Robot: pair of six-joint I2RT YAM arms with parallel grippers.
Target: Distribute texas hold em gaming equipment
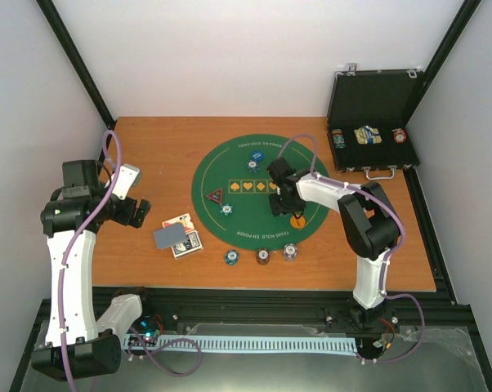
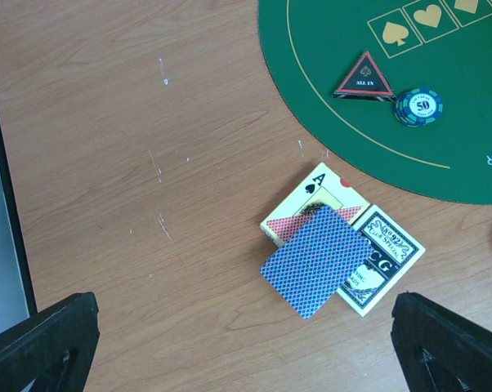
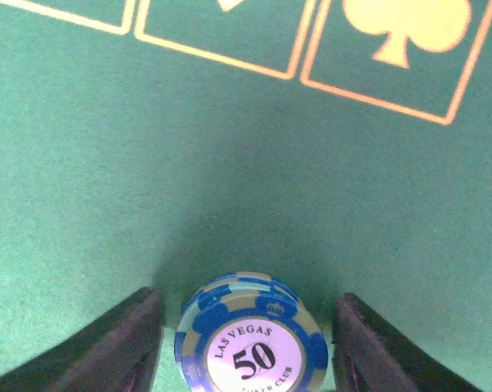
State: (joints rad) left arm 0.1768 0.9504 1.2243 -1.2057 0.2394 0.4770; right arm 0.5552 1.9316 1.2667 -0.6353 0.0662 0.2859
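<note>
A wood-grained counter [image 1: 148, 147] is covered in the middle by a round green felt mat [image 1: 230, 175], printed with yellow suit symbols in thin square frames. The right pincer [image 3: 244, 314] is held low over the felt. A short chip stack [image 3: 248, 359], round, blue-and-pale striped at the rim and marked 50 on its glossy face, is seen between its dark fingers [image 3: 131, 343], with a narrow gap left on each side, so nothing is gripped.

The left pincer [image 2: 246, 343] is spread wide above the bare wood, with nothing held. Beneath it, just off the mat's edge, a blue-grey card [image 2: 315, 260] with a fine diamond-lattice back is laid across an ace of spades [image 2: 311, 192] and a black-and-white printed card [image 2: 385, 257].

On the felt, a flat black triangle marker [image 2: 364, 77] edged in red is set just beside a striped chip [image 2: 418, 106]. Three chip stacks [image 1: 263, 256] are lined along the mat's near rim. A black hard case [image 1: 373, 98] is stood open at the far right corner.
</note>
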